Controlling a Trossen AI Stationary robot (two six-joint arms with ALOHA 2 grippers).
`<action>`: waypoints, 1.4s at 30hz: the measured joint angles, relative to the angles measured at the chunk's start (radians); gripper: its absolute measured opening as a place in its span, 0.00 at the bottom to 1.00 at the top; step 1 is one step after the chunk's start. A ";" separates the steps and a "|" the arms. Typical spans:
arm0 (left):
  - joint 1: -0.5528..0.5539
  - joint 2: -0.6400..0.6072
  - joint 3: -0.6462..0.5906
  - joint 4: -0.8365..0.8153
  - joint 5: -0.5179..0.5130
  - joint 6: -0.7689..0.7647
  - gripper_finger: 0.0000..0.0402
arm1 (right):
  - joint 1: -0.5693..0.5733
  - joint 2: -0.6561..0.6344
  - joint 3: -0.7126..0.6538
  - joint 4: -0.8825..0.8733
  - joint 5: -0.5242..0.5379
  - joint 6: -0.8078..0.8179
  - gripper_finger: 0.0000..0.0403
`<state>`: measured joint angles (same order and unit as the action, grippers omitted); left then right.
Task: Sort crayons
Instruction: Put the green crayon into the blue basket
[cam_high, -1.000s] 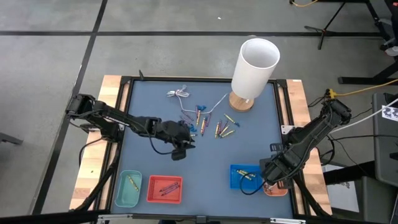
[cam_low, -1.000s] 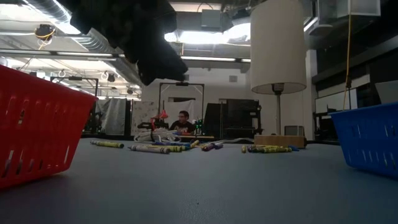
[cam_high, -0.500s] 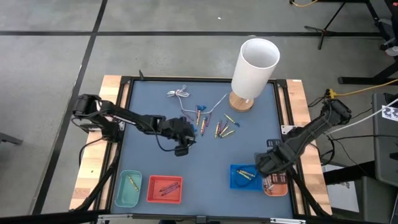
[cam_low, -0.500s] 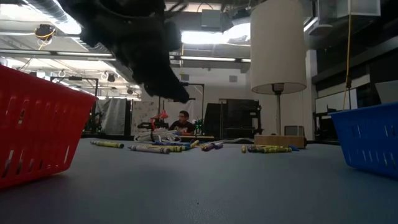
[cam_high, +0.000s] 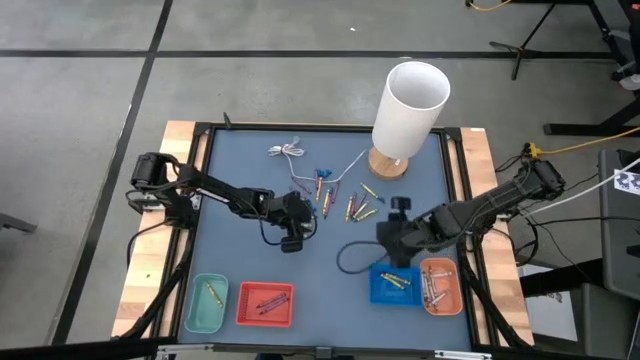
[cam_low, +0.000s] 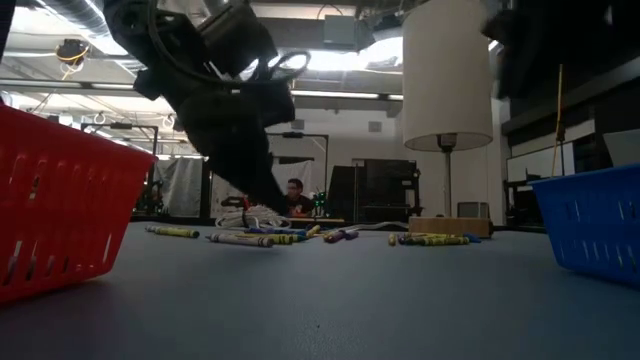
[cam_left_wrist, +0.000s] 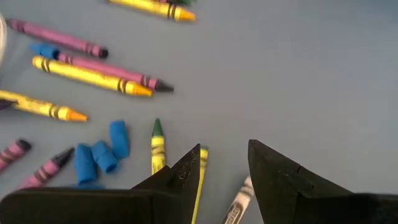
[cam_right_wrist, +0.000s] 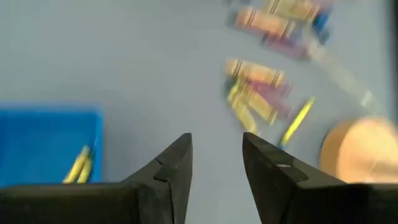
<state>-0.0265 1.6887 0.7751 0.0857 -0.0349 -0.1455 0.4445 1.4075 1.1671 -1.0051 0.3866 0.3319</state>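
Loose crayons lie on the blue-grey mat in two clusters, one by the blue bits (cam_high: 322, 192) and one right of it (cam_high: 358, 207); the low view shows them in a row (cam_low: 250, 238). My left gripper (cam_high: 300, 215) is open and low over the first cluster. In its wrist view (cam_left_wrist: 225, 155) a yellow crayon (cam_left_wrist: 201, 177) and a white one (cam_left_wrist: 239, 200) lie at its fingertips, a green-tipped one (cam_left_wrist: 157, 144) beside them. My right gripper (cam_high: 390, 235) is open and empty, between the blue basket (cam_high: 395, 284) and the second cluster (cam_right_wrist: 261, 87).
Teal (cam_high: 207, 304), red (cam_high: 265, 304), blue and orange (cam_high: 441, 287) baskets stand along the near edge, each with crayons in it. A white lamp (cam_high: 408, 100) on a wooden base (cam_high: 388, 164) stands far right. A white cable (cam_high: 290, 152) lies at the far side.
My right gripper has gone from above the orange basket toward the table's left and far side, past the blue basket, toward the loose crayons. My left gripper has gone down and a little toward the crayons by the blue bits.
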 joint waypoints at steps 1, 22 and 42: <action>0.000 0.008 0.000 0.001 -0.001 0.000 0.30 | -0.014 0.000 0.000 0.046 0.019 -0.032 0.35; 0.001 0.100 0.003 -0.008 -0.077 -0.005 0.30 | -0.234 0.001 -0.019 0.272 0.021 -0.403 0.35; 0.001 0.103 0.001 0.000 -0.075 -0.002 0.05 | -0.489 -0.058 -0.470 0.751 -0.392 -0.541 0.35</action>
<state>-0.0254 1.7916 0.7761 0.0861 -0.1103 -0.1474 -0.0449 1.3491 0.6967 -0.2538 -0.0056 -0.2096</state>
